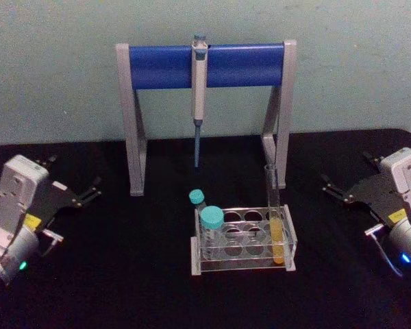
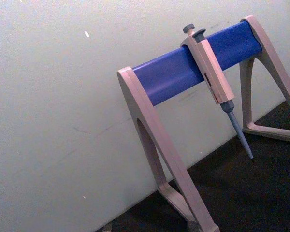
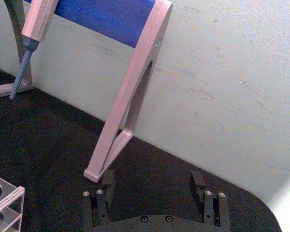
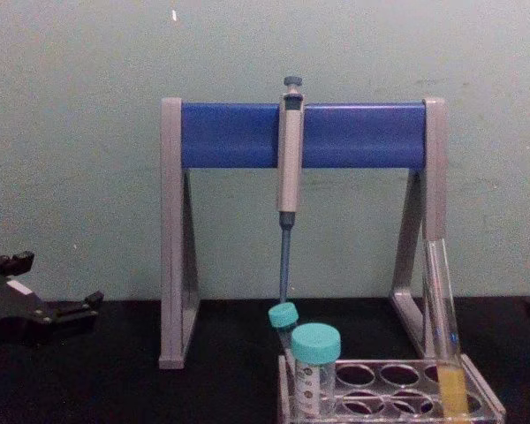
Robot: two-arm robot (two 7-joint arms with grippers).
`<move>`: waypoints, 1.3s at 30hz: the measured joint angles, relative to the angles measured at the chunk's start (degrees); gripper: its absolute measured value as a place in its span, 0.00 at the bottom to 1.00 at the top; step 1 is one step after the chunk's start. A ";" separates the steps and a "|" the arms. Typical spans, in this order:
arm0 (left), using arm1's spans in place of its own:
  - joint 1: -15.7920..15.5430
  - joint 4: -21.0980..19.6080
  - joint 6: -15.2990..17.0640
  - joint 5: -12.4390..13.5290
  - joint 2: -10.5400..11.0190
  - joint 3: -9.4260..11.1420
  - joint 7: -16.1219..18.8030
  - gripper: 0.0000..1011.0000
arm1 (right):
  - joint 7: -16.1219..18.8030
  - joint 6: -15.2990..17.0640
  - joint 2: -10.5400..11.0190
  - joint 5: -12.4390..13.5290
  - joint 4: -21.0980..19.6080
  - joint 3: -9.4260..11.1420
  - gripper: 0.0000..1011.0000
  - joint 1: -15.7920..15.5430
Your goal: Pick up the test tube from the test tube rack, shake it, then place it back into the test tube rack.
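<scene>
Closest in, the right end effector point(image 3: 153, 186) hangs low over the black table point(image 1: 123, 281), its two fingers point(image 3: 108, 182) spread well apart with nothing between them. It sits at the table's right side and points in towards the middle. On the opposite side the left end effector point(image 1: 72, 175) rests near the table's left edge, its fingers likewise apart and empty.

Between the two, and well apart from both, stands the test tube rack point(image 1: 241, 259), a low clear frame with rows of round holes. The test tube point(image 1: 275, 212) stands in a hole at the rack's right end, rising high above the frame and leaning slightly, with yellow-orange liquid in its lower part. Two teal-capped tubes point(image 1: 212, 221) occupy holes at the rack's left end.

Behind the rack stands the pipette stand point(image 1: 157, 65), grey legs under a blue crossbar, with a pipette point(image 1: 199, 89) hanging from the bar's middle, tip downward.
</scene>
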 joint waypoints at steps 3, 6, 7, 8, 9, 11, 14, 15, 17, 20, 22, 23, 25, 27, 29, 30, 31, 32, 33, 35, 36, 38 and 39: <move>0.00 0.00 0.00 0.00 0.00 0.00 0.00 0.99 | 0.00 0.00 0.01 0.00 0.00 0.00 0.99 0.00; 0.00 0.00 0.00 0.00 0.00 0.00 0.00 0.99 | 0.00 0.00 0.01 0.00 0.00 0.00 0.99 0.00; 0.00 0.00 0.00 0.00 0.00 0.00 0.00 0.99 | 0.00 0.00 0.01 0.00 0.00 0.00 0.99 0.00; 0.00 0.00 0.00 0.00 0.00 0.00 0.00 0.99 | 0.00 0.00 0.01 0.00 0.00 0.00 0.99 0.00; 0.00 0.00 0.00 0.00 0.00 0.00 0.00 0.99 | 0.00 0.00 0.01 0.00 0.00 0.00 0.99 0.00; 0.00 0.00 0.00 0.00 0.00 0.00 0.00 0.99 | 0.00 0.00 0.01 0.01 0.00 0.00 0.99 0.00; 0.00 0.00 0.00 0.00 0.00 0.00 0.00 0.99 | 0.00 0.01 0.01 0.00 0.00 0.00 0.99 0.00; 0.00 0.00 0.00 0.00 0.00 0.00 0.00 0.99 | 0.00 0.00 0.01 0.00 0.00 0.00 0.99 0.00; 0.00 0.00 0.00 0.00 0.00 0.00 0.00 0.99 | 0.00 0.00 0.01 0.01 -0.01 0.00 0.99 0.00; 0.00 0.00 0.00 0.00 0.00 0.00 0.00 0.99 | 0.00 0.01 0.01 0.00 0.00 0.00 0.99 0.00; 0.00 0.00 0.00 0.00 0.00 0.00 0.00 0.99 | 0.00 0.01 0.01 0.00 0.00 0.00 0.99 0.00; 0.00 0.00 0.00 0.00 0.00 0.00 0.00 0.99 | 0.00 0.01 0.01 0.01 0.00 0.00 0.99 0.00; 0.00 0.00 0.00 0.00 0.00 0.00 0.00 0.99 | 0.00 0.01 0.01 0.00 0.00 0.00 0.99 0.00; 0.00 0.00 0.00 0.00 0.00 0.00 0.00 0.99 | 0.00 0.01 0.01 0.01 0.00 0.00 0.99 0.00; 0.00 0.00 0.00 0.00 0.00 0.00 0.00 0.99 | 0.00 0.01 0.01 0.00 0.00 0.00 0.99 0.00; 0.00 0.00 0.00 0.00 0.00 0.00 0.00 0.99 | 0.00 0.01 0.01 0.00 0.00 0.00 0.99 0.00; 0.00 0.00 0.00 0.00 0.00 0.00 0.00 0.99 | 0.00 0.01 0.01 0.01 0.00 0.00 0.99 0.00; 0.00 0.00 0.00 0.00 0.00 0.00 0.00 0.99 | 0.00 0.01 0.01 0.01 0.00 0.00 0.99 0.00; 0.00 0.00 0.00 0.00 0.00 0.00 0.00 0.99 | 0.00 0.01 0.01 0.01 -0.01 0.00 0.99 0.00; 0.00 0.00 0.00 0.00 0.00 0.00 0.00 0.99 | 0.00 0.01 0.01 0.01 0.00 0.00 0.99 0.00; 0.00 0.00 0.00 0.00 0.00 0.00 0.00 0.99 | 0.00 0.00 0.01 0.01 -0.01 0.00 0.99 0.00; 0.00 0.00 0.00 0.00 0.00 0.00 0.00 0.99 | 0.00 -0.11 -0.04 -0.02 -0.16 0.31 0.99 -0.27; 0.00 0.00 0.00 0.00 0.00 0.00 0.00 0.99 | 0.00 -0.26 -0.06 -0.02 -0.31 0.54 0.99 -0.49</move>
